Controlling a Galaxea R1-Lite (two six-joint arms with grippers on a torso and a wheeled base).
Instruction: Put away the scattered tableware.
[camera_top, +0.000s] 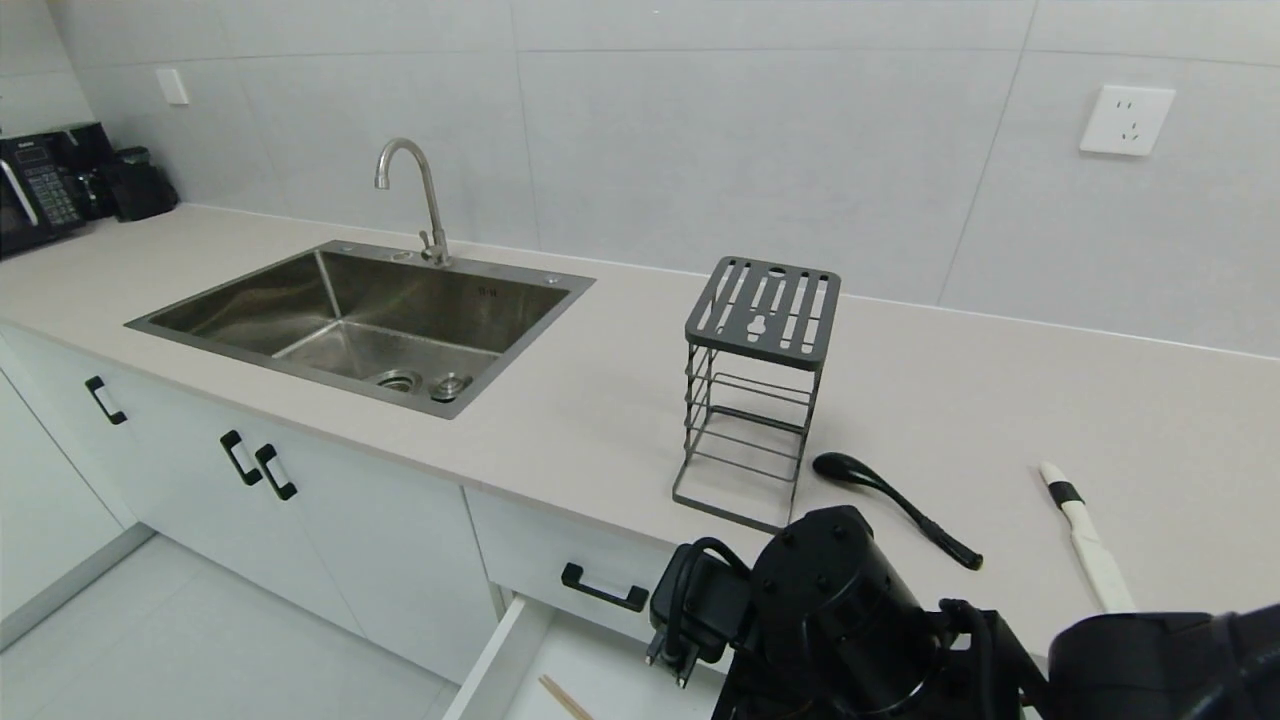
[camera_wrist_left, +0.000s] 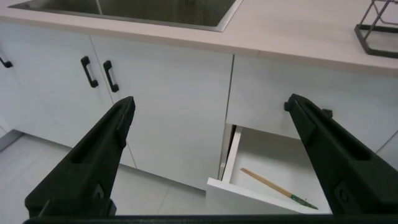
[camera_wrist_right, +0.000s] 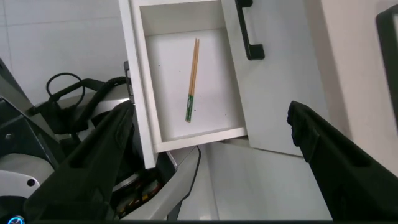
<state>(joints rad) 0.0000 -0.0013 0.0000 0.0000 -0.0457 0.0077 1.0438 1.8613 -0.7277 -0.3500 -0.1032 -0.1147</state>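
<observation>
on the bench (camera_top: 600, 400), a black spoon (camera_top: 890, 500) lies flat just beside the foot of a grey wire rack (camera_top: 755, 390), bowl end toward the rack. well apart to its right, a white utensil with a black band (camera_top: 1085, 535) lies near the front edge. rack stands upright, slotted top, nothing in it. sink (camera_top: 290, 368) with faucet (camera_top: 415, 190) sits to the left; microwave (camera_top: 30, 190) at the far left end.

below the bench edge a white drawer (camera_wrist_right: 186, 81) stands open. a pair of wooden chopsticks (camera_wrist_right: 193, 78) with green tips lies side by side on the drawer floor.

left gripper (camera_wrist_left: 211, 102): fingers spread wide, nothing held, in front of the cabinet doors beside the drawer.
right gripper (camera_wrist_right: 211, 111): fingers spread wide, nothing held, above the open drawer.
</observation>
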